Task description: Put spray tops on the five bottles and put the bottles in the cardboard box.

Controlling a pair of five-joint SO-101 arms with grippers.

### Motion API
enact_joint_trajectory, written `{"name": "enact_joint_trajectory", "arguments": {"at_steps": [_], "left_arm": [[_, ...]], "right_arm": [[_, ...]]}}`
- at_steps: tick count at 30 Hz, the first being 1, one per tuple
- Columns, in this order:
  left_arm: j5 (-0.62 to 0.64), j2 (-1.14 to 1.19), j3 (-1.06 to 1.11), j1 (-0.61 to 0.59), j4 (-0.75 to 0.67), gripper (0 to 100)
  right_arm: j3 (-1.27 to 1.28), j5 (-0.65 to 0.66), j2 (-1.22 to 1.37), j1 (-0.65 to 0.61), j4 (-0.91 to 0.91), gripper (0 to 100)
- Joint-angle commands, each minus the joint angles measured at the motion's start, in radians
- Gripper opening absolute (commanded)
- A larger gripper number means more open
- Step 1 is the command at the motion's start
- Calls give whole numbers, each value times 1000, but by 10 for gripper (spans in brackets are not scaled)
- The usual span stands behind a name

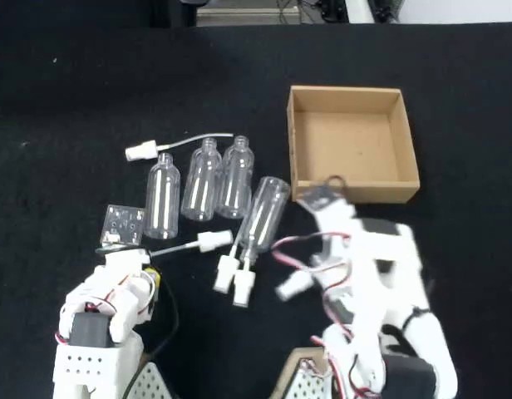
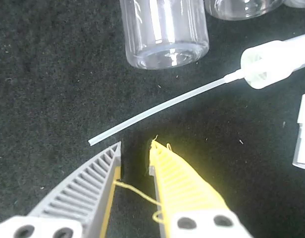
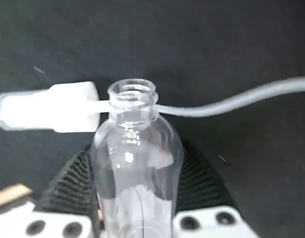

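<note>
Black table lies under everything, and the cardboard box stands open on the far side, ahead of the right arm. Nearer the arms, the right gripper is clamped around a clear bottle whose neck is open, with a spray top lying just past that neck. Low over the table, the left gripper has its fingers slightly apart, tips just beside the end of a thin tube. 4 other bottles lie left of the box, loose spray tops near them
</note>
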Motion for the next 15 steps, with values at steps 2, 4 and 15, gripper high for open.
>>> {"name": "enact_joint_trajectory", "arguments": {"at_steps": [2,4,15], "left_arm": [[-6,-12,8,-12,20,95],[-6,-12,8,-12,20,95],[-6,-12,8,-12,20,95]], "right_arm": [[-82,-117,-50,-212,-26,10],[-96,-157,-50,-258,-55,10],[-390,-196,-51,-160,247,10]]}}
